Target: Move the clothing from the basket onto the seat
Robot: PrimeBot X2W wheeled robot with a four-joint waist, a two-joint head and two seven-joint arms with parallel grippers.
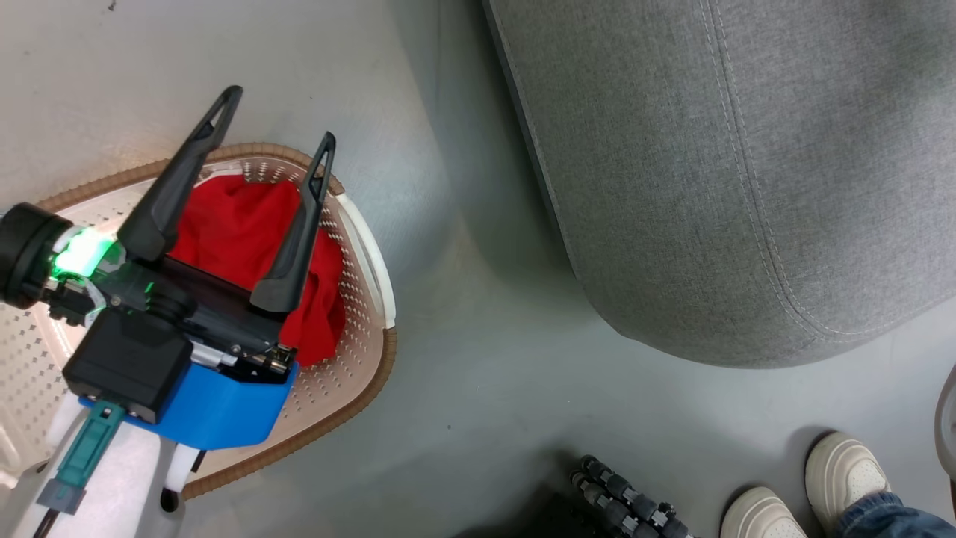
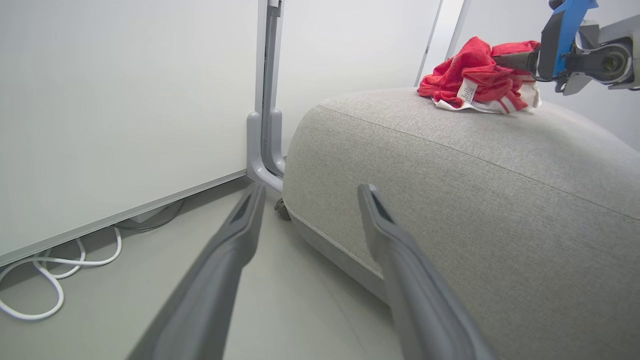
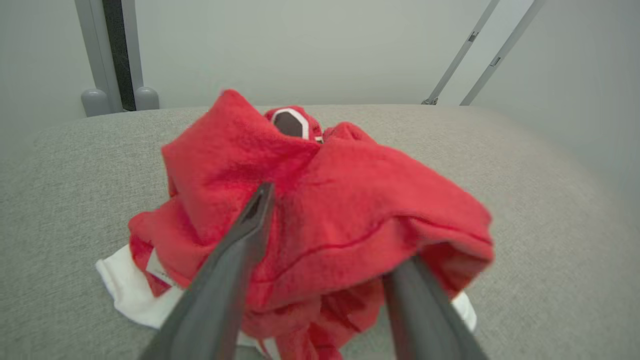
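- Basket [image 1: 358, 314] holds one red jersey [image 1: 231, 224]; I see my left pincer [image 1: 280, 113] spread wide above it.
- Right pincer [image 3: 332, 225] stands parted over the other jersey [image 3: 350, 200], which lies bunched on the grey seat [image 3: 525, 200].

Basket [image 1: 373, 269] runs off the frame at 9 o'clock, and the left gripper [image 1: 279, 113] covers a good chunk of the red garment [image 1: 231, 224] in it. A person's shoes [image 1: 844, 467] at 5 o'clock get cropped. Tag [image 2: 468, 91] on the other garment [image 2: 480, 67]: way too tiny to read.
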